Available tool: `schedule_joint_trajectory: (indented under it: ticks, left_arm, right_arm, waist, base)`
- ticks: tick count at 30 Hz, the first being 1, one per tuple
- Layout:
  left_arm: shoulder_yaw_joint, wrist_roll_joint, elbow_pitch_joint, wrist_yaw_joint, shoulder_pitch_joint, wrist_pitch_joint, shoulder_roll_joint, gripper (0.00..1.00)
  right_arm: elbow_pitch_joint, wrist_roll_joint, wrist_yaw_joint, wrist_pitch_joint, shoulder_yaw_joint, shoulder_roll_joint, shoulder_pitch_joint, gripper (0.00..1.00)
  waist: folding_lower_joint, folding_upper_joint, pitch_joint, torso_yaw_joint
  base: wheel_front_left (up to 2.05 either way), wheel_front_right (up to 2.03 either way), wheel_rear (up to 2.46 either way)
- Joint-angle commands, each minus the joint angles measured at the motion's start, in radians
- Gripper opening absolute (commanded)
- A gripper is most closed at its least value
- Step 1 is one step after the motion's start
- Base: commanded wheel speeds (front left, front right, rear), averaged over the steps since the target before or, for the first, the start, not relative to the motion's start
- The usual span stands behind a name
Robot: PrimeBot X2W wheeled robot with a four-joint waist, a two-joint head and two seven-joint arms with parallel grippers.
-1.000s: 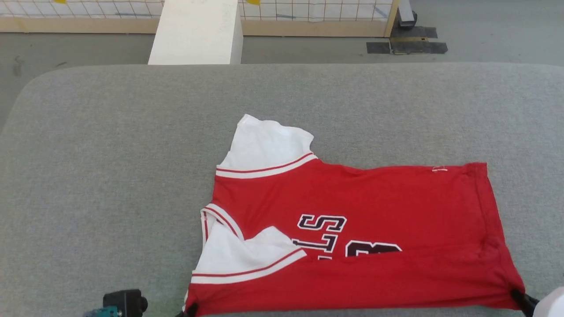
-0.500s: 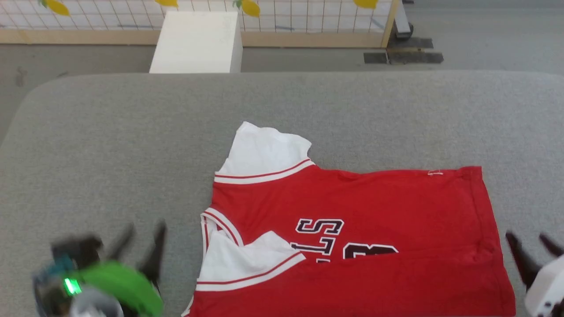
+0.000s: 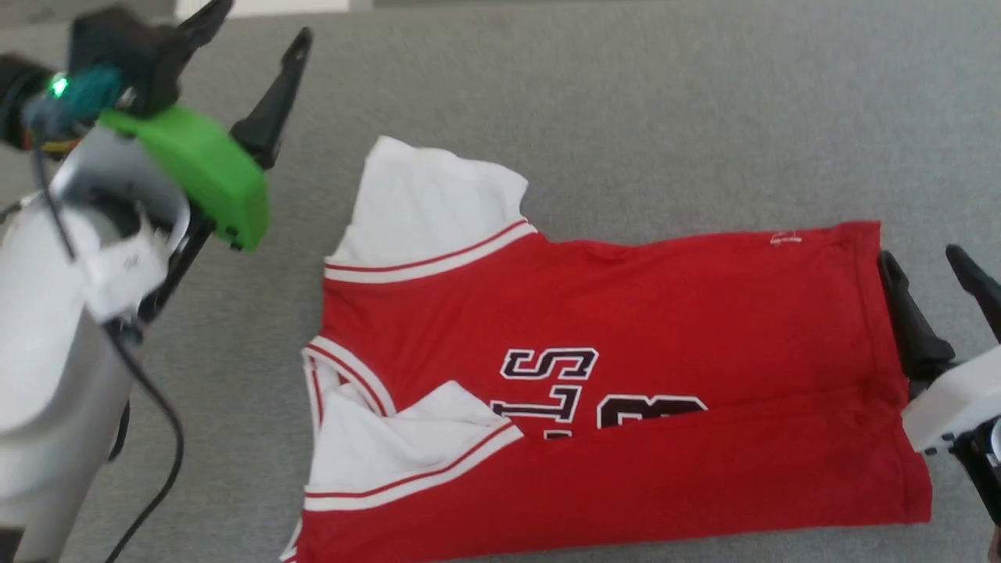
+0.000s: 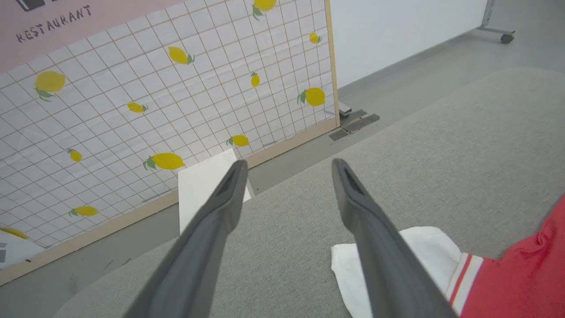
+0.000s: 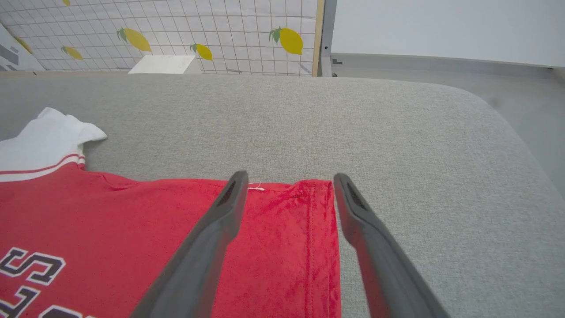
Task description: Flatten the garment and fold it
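Observation:
The garment (image 3: pixel 626 336), a red jersey with white sleeves and black letters, lies on the grey padded table (image 3: pixel 626 117), its near long edge folded up over the chest print. One white sleeve (image 3: pixel 430 203) points away from me, the other (image 3: pixel 391 446) lies tucked on the body. My left gripper (image 3: pixel 262 23) hovers open above the table, left of the far sleeve. My right gripper (image 3: pixel 923 262) is open by the hem at the right. Its wrist view shows the hem corner (image 5: pixel 309 212) between the fingers, nothing gripped. The far sleeve (image 4: pixel 423 247) lies beside the left fingers (image 4: pixel 375 238).
Beyond the table's far edge stand a white box (image 4: pixel 207 185) and a lemon-patterned grid screen (image 4: pixel 154 88) on a grey floor. A black cable (image 3: pixel 156 438) hangs from my left arm. Bare grey table surface (image 5: pixel 397 132) stretches right of and beyond the shirt.
Both grippers let go of the near folded edge, opened and rose. The left one travelled up to the far sleeve's left, the right to the hem. The head camera tilted down.

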Motion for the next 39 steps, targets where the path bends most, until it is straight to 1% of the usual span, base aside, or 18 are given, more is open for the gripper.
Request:
schedule_joint_trajectory:
  ticks: [1,4,8,12,17,19,20,23,27,34,36,39]
  left_arm:
    - [-0.021,-0.006,0.037,-0.019,-0.040,0.025,-0.006,1.00]
    - [-0.064,-0.034,0.125,-0.047,-0.114,0.088,-0.017,1.00]
    - [-0.134,-0.077,0.198,-0.064,-0.167,0.156,-0.019,1.00]
    - [-0.184,-0.113,0.258,-0.067,-0.188,0.214,-0.001,1.00]
    - [-0.201,-0.148,0.329,-0.067,-0.185,0.269,0.016,1.00]
    - [-0.199,-0.161,0.352,-0.058,-0.180,0.291,0.018,1.00]
    - [-0.200,-0.164,0.356,-0.059,-0.179,0.293,0.019,0.00]
    - [-0.205,-0.185,0.366,-0.060,-0.169,0.310,0.019,0.00]
    - [-0.197,-0.220,0.366,-0.062,-0.157,0.304,0.009,0.00]
    - [-0.195,-0.234,0.336,-0.064,-0.138,0.227,0.000,0.00]
    - [-0.195,-0.238,0.326,-0.065,-0.133,0.206,-0.004,0.00]
    - [-0.194,-0.233,0.307,-0.065,-0.133,0.167,-0.006,0.00]
  right_arm:
    - [-0.009,-0.008,-0.002,-0.009,0.005,0.001,-0.024,1.00]
    - [-0.019,-0.012,-0.002,-0.013,0.011,0.000,-0.044,1.00]
    - [-0.025,-0.009,-0.002,-0.016,0.021,-0.003,-0.066,1.00]
    - [-0.027,-0.009,-0.002,-0.017,0.022,-0.005,-0.081,1.00]
    - [-0.028,-0.006,-0.002,-0.014,0.018,-0.008,-0.085,1.00]
    - [-0.031,-0.006,-0.002,-0.012,0.014,-0.010,-0.086,1.00]
    - [-0.033,-0.007,-0.002,-0.010,0.012,-0.010,-0.087,1.00]
    - [-0.040,-0.011,-0.002,-0.005,0.012,-0.012,-0.090,1.00]
    - [-0.054,-0.006,-0.002,0.014,0.022,-0.026,-0.107,1.00]
    - [-0.081,-0.010,-0.002,0.066,0.057,-0.106,-0.209,1.00]
    - [-0.073,-0.003,-0.002,0.092,0.073,-0.132,-0.252,1.00]
    - [-0.037,0.023,-0.002,0.139,0.082,-0.151,-0.316,1.00]
  waist:
    - [-0.0001,0.0000,0.119,-0.068]
    - [-0.0001,0.0000,0.166,-0.086]
    - [-0.0001,0.0000,0.211,-0.109]
    - [-0.0001,0.0000,0.242,-0.123]
    - [-0.0001,0.0000,0.260,-0.128]
    - [-0.0001,0.0000,0.262,-0.127]
    - [-0.0001,0.0000,0.262,-0.126]
    - [-0.0001,0.0000,0.255,-0.119]
    - [-0.0001,0.0000,0.227,-0.100]
    - [-0.0001,0.0000,0.148,-0.060]
    - [-0.0001,0.0000,0.130,-0.049]
    - [-0.0001,0.0000,0.115,-0.032]
  base:
    - [0.00,0.00,0.00]
    - [0.00,0.00,0.00]
    - [0.00,0.00,0.00]
    - [0.00,0.00,0.00]
    - [0.00,0.00,0.00]
    - [0.00,0.00,0.00]
    - [0.00,0.00,0.00]
    - [0.00,0.00,0.00]
    - [0.00,0.00,0.00]
    - [0.00,0.00,0.00]
    - [0.00,0.00,0.00]
    - [0.00,0.00,0.00]
